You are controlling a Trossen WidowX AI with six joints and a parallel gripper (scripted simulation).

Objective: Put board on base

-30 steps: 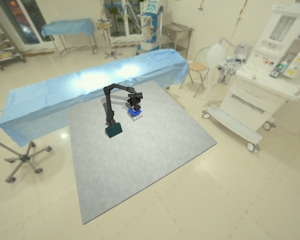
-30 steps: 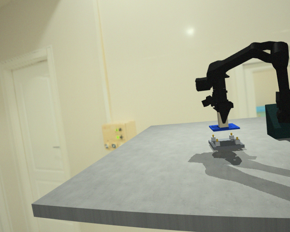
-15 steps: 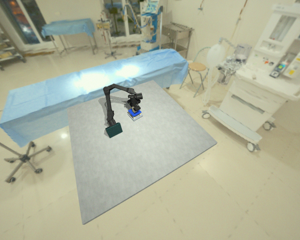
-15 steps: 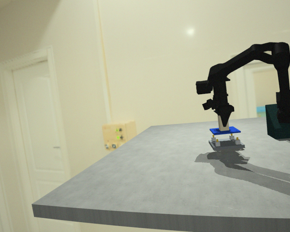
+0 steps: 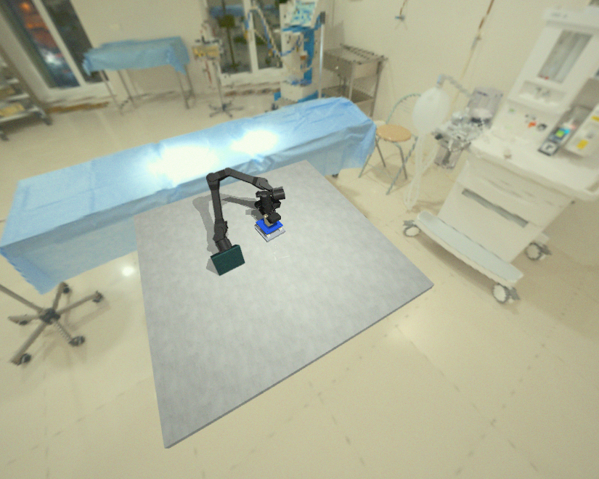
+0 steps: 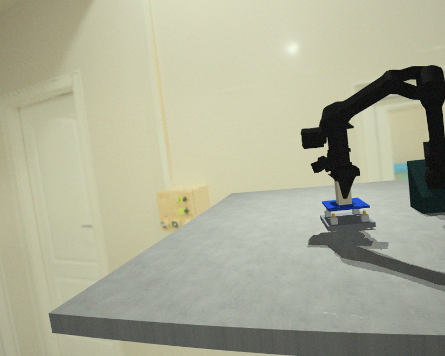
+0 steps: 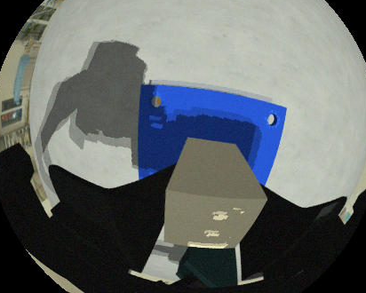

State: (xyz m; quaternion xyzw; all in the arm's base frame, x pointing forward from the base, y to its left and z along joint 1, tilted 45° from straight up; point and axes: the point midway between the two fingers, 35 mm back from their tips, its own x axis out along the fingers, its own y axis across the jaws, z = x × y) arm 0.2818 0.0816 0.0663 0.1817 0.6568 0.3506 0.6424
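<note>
The blue board (image 5: 267, 229) (image 6: 361, 203) (image 7: 210, 97) is level, handle side up, just above the grey base (image 5: 268, 238) (image 6: 350, 226). My gripper (image 6: 344, 196) (image 7: 208, 173) is shut on the board's beige square handle (image 6: 338, 198) (image 7: 214, 169). In the exterior view a small gap shows between the board and the two near gold pins (image 6: 333, 216) (image 6: 364, 212); the tops of the far posts are hidden behind the board. In the wrist view the left hole (image 7: 155, 101) shows some gold, while the right hole (image 7: 272, 119) shows only a pale surface. The other holes are hidden there.
The dark green mount (image 5: 228, 260) (image 6: 416, 190) of the arm stands on the grey table (image 5: 278, 330) (image 6: 222, 285), to one side of the base. The blue-draped bed (image 5: 112, 181) is beyond the table's far edge in the top view.
</note>
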